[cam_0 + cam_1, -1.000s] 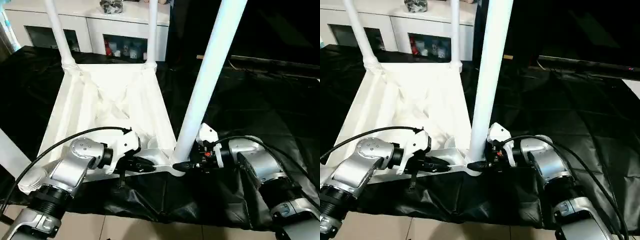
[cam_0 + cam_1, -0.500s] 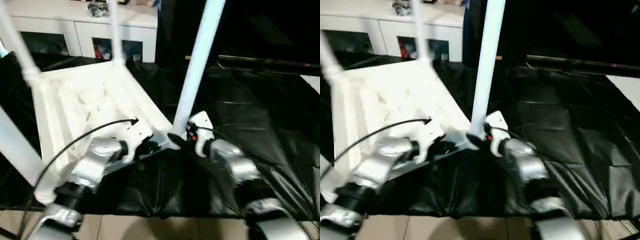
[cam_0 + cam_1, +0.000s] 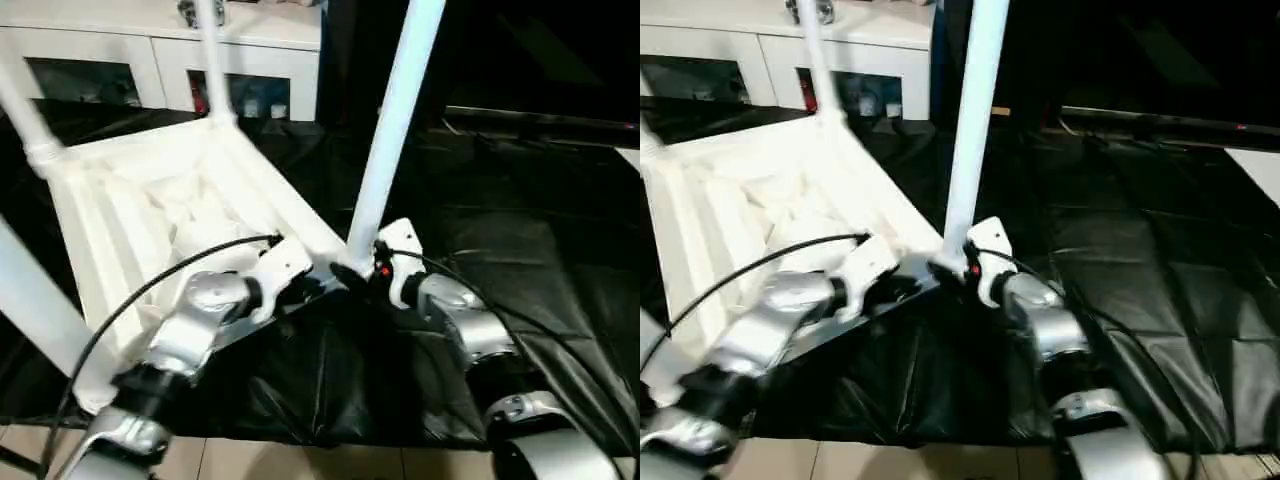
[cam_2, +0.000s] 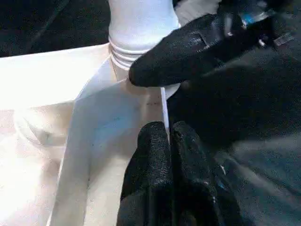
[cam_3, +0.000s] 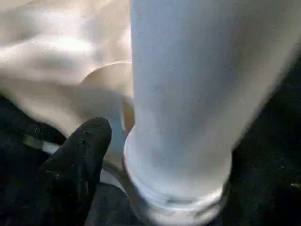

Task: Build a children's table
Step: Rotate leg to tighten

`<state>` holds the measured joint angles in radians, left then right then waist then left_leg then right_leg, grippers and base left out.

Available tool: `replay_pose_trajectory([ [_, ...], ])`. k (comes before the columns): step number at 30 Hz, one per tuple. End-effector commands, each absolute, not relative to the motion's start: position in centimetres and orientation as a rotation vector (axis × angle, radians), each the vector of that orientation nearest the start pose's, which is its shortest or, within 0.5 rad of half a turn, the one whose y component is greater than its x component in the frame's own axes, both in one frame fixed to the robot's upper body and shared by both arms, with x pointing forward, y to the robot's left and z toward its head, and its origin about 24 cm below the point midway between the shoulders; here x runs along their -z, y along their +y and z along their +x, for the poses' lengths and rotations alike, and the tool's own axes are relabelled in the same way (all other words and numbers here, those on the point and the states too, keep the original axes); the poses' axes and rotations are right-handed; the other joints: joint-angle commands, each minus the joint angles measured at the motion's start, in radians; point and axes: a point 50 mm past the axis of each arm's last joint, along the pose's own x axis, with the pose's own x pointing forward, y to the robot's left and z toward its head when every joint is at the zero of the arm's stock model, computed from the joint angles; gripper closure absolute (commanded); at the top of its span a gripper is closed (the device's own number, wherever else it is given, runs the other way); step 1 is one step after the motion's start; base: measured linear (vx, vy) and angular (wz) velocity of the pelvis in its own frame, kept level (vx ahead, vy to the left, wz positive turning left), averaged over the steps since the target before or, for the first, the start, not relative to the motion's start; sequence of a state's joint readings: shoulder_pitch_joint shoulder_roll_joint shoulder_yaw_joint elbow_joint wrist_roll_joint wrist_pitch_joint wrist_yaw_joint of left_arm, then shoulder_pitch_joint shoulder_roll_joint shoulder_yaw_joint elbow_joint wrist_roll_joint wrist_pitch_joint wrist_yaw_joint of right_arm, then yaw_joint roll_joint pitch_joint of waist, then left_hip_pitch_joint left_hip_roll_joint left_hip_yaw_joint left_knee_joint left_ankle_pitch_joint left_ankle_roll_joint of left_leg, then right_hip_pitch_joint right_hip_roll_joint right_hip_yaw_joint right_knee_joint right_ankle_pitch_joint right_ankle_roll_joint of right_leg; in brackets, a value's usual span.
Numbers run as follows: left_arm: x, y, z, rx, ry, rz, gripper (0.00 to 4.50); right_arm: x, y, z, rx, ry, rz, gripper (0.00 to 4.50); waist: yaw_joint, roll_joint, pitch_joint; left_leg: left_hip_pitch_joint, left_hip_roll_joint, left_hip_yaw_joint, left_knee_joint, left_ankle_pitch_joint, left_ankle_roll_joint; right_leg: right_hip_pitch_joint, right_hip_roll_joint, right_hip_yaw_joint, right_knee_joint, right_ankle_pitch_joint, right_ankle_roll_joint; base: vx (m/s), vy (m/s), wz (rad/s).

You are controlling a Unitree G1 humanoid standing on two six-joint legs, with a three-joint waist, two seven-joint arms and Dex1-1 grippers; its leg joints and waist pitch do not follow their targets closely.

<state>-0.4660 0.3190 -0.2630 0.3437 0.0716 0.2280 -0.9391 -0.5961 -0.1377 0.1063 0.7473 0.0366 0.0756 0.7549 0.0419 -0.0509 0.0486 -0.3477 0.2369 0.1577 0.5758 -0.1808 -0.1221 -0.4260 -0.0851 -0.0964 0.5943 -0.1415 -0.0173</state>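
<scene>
The children's table lies upside down on the black drape, its white ribbed tabletop (image 3: pixel 150 200) turned at an angle. Legs stand up from its corners: two far ones (image 3: pixel 210 50) (image 3: pixel 25 120), one near left (image 3: pixel 30 290) and one at the near right corner (image 3: pixel 390 140). My left gripper (image 4: pixel 168 141) is shut on the tabletop's thin rim just beside that corner socket. My right gripper (image 3: pixel 355 275) sits at the base of the near right leg (image 5: pixel 188 94). Its one visible finger (image 5: pixel 80 155) stands a little apart from the leg, so it looks open around it.
A white cabinet with glass doors (image 3: pixel 150 60) stands behind the work table. Black drape (image 3: pixel 520 220) covers the table to the right of the tabletop. The drape's front edge and the tiled floor (image 3: pixel 300 465) lie just below my forearms.
The camera has shifted. The tabletop has swung round on the drape against the cabinet line. Both grippers stayed at the near right corner.
</scene>
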Motion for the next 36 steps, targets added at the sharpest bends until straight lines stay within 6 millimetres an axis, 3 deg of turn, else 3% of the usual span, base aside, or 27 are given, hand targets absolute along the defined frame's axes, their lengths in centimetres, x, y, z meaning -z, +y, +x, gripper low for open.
replay_pose_trajectory([
  [1, -5.7, 9.9, 29.6, 1.278, 0.306, 0.428, 4.50, -3.7, -9.5, 33.2, -1.004, 0.319, -0.149, 0.59, 0.005, 0.003, -0.065, -0.004, -0.008, 0.024, -0.059, -0.230, 0.055, 0.057, -0.042, 0.045, -0.069, -0.323, -0.174, 0.000, 0.000, 0.00],
  [8, -5.9, 11.2, 29.2, 1.374, 0.328, 0.416, 4.50, -4.1, -11.5, 32.2, -1.209, 0.351, -0.192, 0.59, 0.014, 0.003, -0.063, -0.003, -0.007, 0.024, -0.061, -0.256, 0.040, 0.060, -0.040, 0.046, -0.067, -0.334, -0.170, 0.000, 0.000, 0.00],
  [10, -6.0, 11.3, 29.1, 1.404, 0.336, 0.414, 4.50, -4.3, -11.7, 31.8, -1.279, 0.360, -0.192, 0.59, 0.018, 0.004, -0.065, 0.002, -0.005, 0.027, -0.059, -0.248, 0.050, 0.057, -0.038, 0.048, -0.061, -0.285, -0.193, 0.000, 0.000, 0.00],
  [11, -6.1, 11.4, 29.1, 1.419, 0.338, 0.417, 4.50, -4.5, -11.8, 31.6, -1.313, 0.365, -0.192, 0.86, 0.021, 0.002, -0.065, 0.000, -0.005, 0.028, -0.058, -0.245, 0.054, 0.059, -0.038, 0.048, -0.059, -0.271, -0.200, 0.000, 0.000, 0.00],
  [14, -6.1, 11.7, 29.0, 1.445, 0.343, 0.421, 4.50, -4.6, -11.8, 31.3, -1.372, 0.373, -0.188, 0.98, 0.024, 0.005, -0.066, -0.002, -0.005, 0.027, -0.058, -0.228, 0.054, 0.062, -0.040, 0.047, -0.056, -0.266, -0.203, 0.000, 0.000, 0.00],
  [17, -6.1, 11.9, 28.9, 1.473, 0.357, 0.415, 4.50, -4.6, -11.7, 31.0, -1.405, 0.382, -0.188, 1.39, 0.026, 0.004, -0.066, -0.003, -0.004, 0.028, -0.059, -0.228, 0.049, 0.062, -0.039, 0.046, -0.055, -0.267, -0.203, 0.000, 0.000, 0.00],
  [26, -5.8, 12.2, 29.1, 1.411, 0.359, 0.422, 4.50, -3.6, -11.1, 29.6, -1.454, 0.411, -0.168, 1.80, 0.038, 0.005, -0.065, 0.000, -0.004, 0.027, -0.060, -0.240, 0.034, 0.061, -0.040, 0.047, -0.059, -0.295, -0.184, 0.000, 0.000, 0.00],
  [28, -5.7, 12.1, 29.6, 1.343, 0.354, 0.429, 4.50, -3.3, -10.8, 29.6, -1.418, 0.403, -0.156, 1.80, 0.040, 0.005, -0.061, 0.002, -0.004, 0.027, -0.062, -0.265, 0.029, 0.058, -0.041, 0.046, -0.065, -0.338, -0.173, 0.000, 0.000, 0.00],
  [29, -5.5, 12.1, 30.1, 1.256, 0.356, 0.435, 4.50, -2.9, -10.1, 30.1, -1.310, 0.388, -0.134, 1.80, 0.037, 0.000, -0.055, 0.005, -0.004, 0.027, -0.064, -0.292, 0.021, 0.054, -0.041, 0.046, -0.073, -0.393, -0.156, 0.000, 0.000, 0.00],
  [30, -5.4, 12.1, 30.3, 1.228, 0.357, 0.439, 4.50, -2.8, -10.0, 30.3, -1.272, 0.384, -0.128, 1.80, 0.036, 0.002, -0.054, 0.007, -0.006, 0.025, -0.065, -0.304, 0.013, 0.053, -0.042, 0.044, -0.075, -0.423, -0.147, 0.000, 0.000, 0.00],
  [31, -5.5, 12.0, 30.5, 1.209, 0.352, 0.438, 4.50, -2.7, -9.8, 30.5, -1.244, 0.381, -0.126, 1.80, 0.031, -0.002, -0.053, 0.003, -0.010, 0.020, -0.066, -0.328, 0.004, 0.059, -0.044, 0.039, -0.082, -0.502, -0.113, 0.000, 0.000, 0.00],
  [34, -5.8, 11.1, 31.1, 1.123, 0.315, 0.399, 4.50, -2.3, -8.8, 31.3, -1.066, 0.368, -0.077, 1.81, 0.018, -0.006, -0.050, 0.012, -0.017, 0.016, -0.060, -0.370, -0.006, 0.047, -0.048, 0.027, -0.107, -0.652, -0.043, 0.000, 0.000, 0.00],
  [36, -5.8, 10.5, 31.3, 1.088, 0.308, 0.411, 4.50, -2.1, -8.0, 31.7, -0.981, 0.353, -0.040, 1.81, 0.005, -0.006, -0.050, 0.010, -0.020, 0.011, -0.059, -0.391, -0.007, 0.047, -0.047, 0.016, -0.117, -0.690, -0.015, 0.000, 0.000, 0.00],
])
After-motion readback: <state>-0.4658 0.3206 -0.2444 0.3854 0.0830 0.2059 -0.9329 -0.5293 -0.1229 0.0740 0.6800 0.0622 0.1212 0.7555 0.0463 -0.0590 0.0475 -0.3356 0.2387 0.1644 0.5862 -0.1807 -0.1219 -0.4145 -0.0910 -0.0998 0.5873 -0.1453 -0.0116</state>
